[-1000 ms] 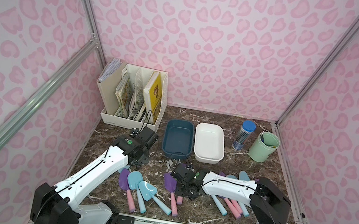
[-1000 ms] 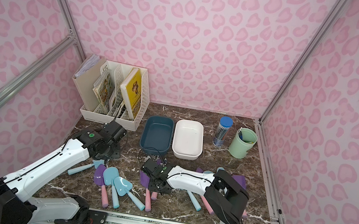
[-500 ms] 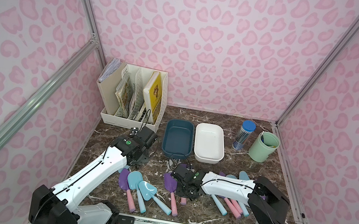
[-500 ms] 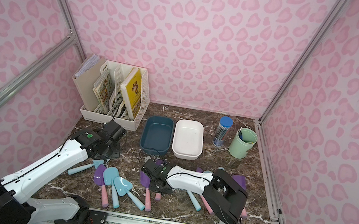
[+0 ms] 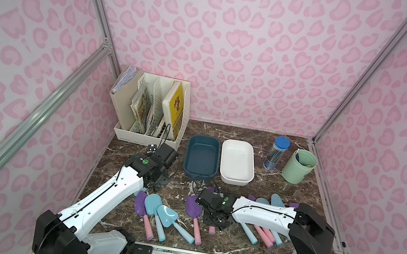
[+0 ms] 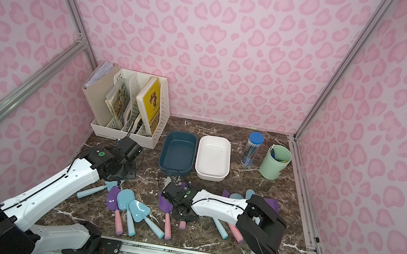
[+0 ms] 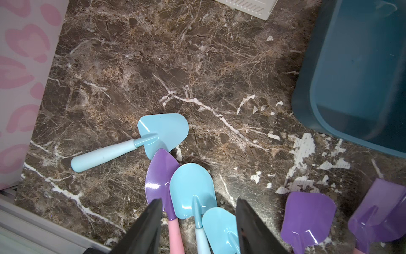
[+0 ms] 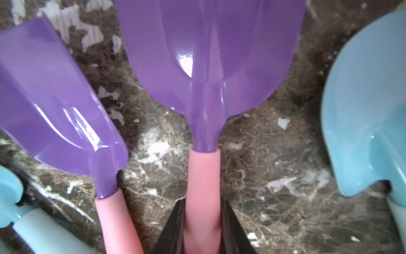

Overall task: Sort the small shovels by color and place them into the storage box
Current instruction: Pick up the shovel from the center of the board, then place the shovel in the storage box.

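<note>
Pick-up is the step in hand. The right gripper [image 8: 203, 220] is clamped on the pink handle of a purple-bladed shovel [image 8: 206, 55], just behind the blade socket. This shovel sits at lower centre of both top views, on the marble tabletop [image 5: 271, 185]; whether it has left the surface cannot be told. The left gripper [image 7: 199, 201] hangs with jaws apart and empty over a cluster of three shovels [image 5: 153, 205], lower left of centre. The dark blue box [image 5: 203, 156] and the white box [image 5: 237, 159] stand side by side at mid-frame and hold nothing, so the sort is judged to be at its start.

Next move, as a judgement: lift straight up to clear the neighbouring purple shovel [image 8: 57, 99], which lies just beside the held handle. Then carry to one box and reserve that box for purple.

Limits of view: in the top views the right gripper covers most of the held shovel, and only a bit of the blade and the pink handle end [image 5: 211, 230] show. The right arm [image 5: 266, 215] covers part of a further group of shovels [image 5: 275, 199], so no count is possible. A light blue shovel [image 7: 162, 132] lies partly under the left arm [image 5: 111, 196].
</note>
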